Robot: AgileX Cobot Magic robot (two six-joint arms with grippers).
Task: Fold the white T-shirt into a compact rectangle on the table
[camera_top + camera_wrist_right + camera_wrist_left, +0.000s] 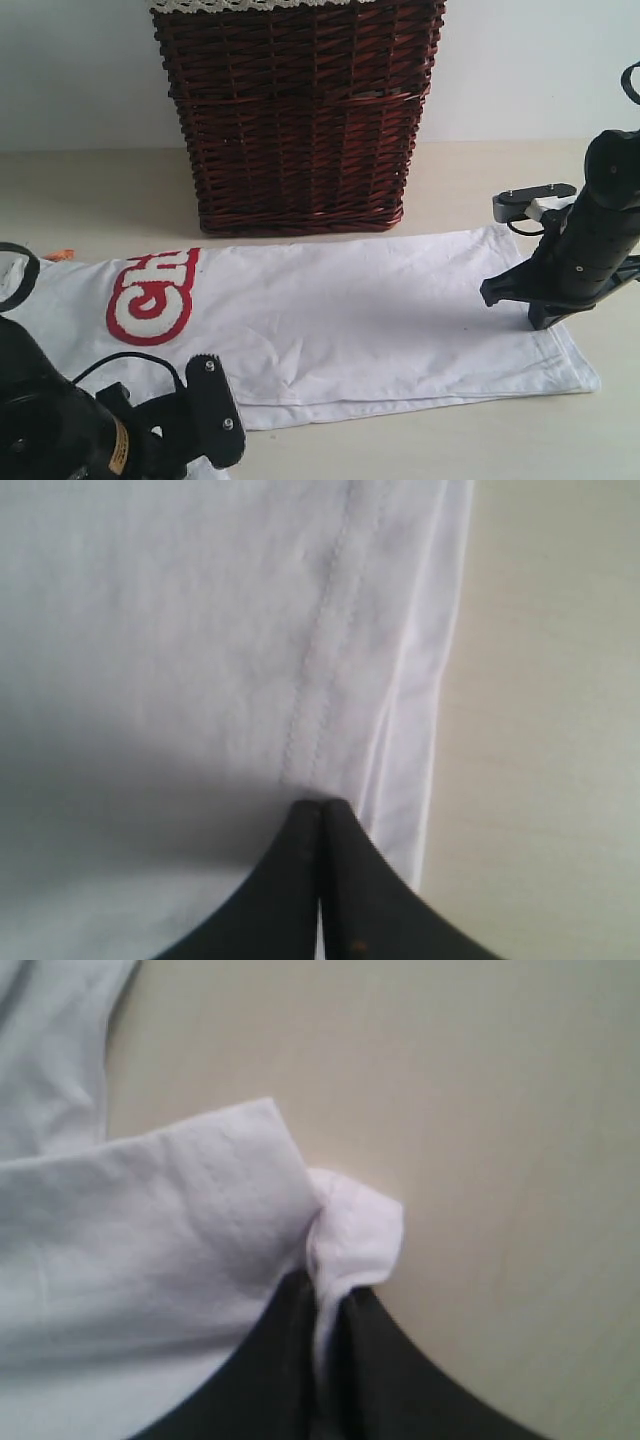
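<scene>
The soft white cotton T-shirt (330,310) with a red emblem lies on the pale beige matte surface (80,190), apparently folded lengthwise into a long band. The left gripper (325,1305) pinches a bunched corner of it. The right gripper (320,815), pressed together, rests at the stitched hem. I think the crosswise folds are not yet done.

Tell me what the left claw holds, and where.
The left claw pinches the white T-shirt by a bunched corner of its edge.
</scene>
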